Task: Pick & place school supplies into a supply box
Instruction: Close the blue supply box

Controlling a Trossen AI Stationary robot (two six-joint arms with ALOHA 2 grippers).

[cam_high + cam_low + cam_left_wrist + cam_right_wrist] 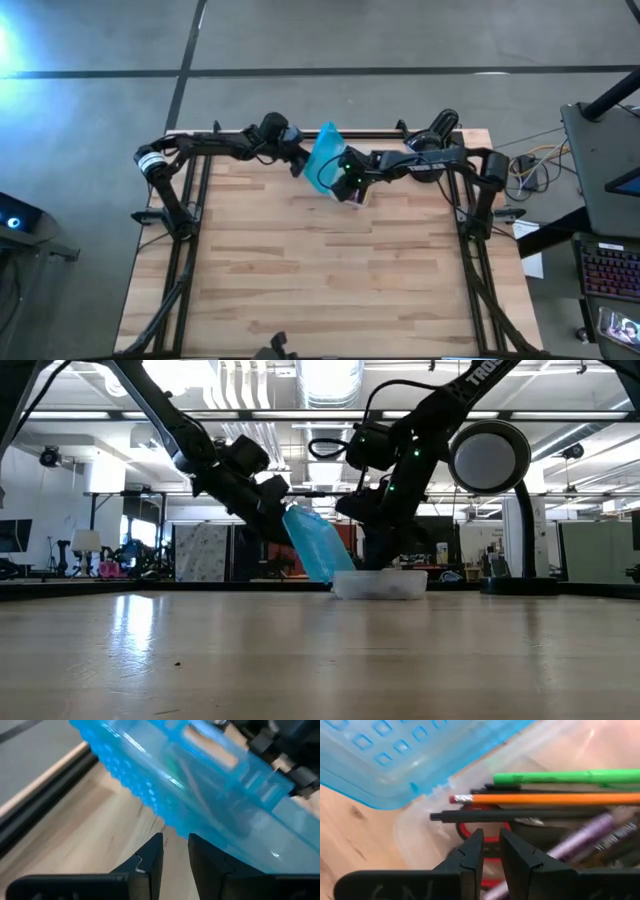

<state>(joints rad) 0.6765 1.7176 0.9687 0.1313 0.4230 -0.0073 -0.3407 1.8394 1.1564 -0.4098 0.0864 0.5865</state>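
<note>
The supply box (335, 168) sits near the table's far edge, between both arms. Its clear half (380, 585) lies flat on the wood. The turquoise bumpy half (315, 545) stands tilted up from the clear half's left side. Inside the clear half I see a green marker (560, 777), an orange pencil (555, 798), a dark pen (520, 815), red scissors (463, 829) and a purple pen (585, 837). My left gripper (175, 842) is slightly open at the turquoise half's outer face. My right gripper (491, 840) hangs slightly open over the clear half, above the scissors. My left gripper meets the turquoise half's bumpy outer face (172, 822) with its slightly open fingertips, coming from the table's left and slanting down. That half stays tilted, and its lower edge joins the clear half. My right gripper points down into the clear half; whether it touches the supplies, I cannot tell.
A black rail (380, 131) runs along the far edge right behind the box. A black round device with a white face (490, 455) stands to the right in the low view. Bare wood (330, 270) stretches from the box to the near edge.
</note>
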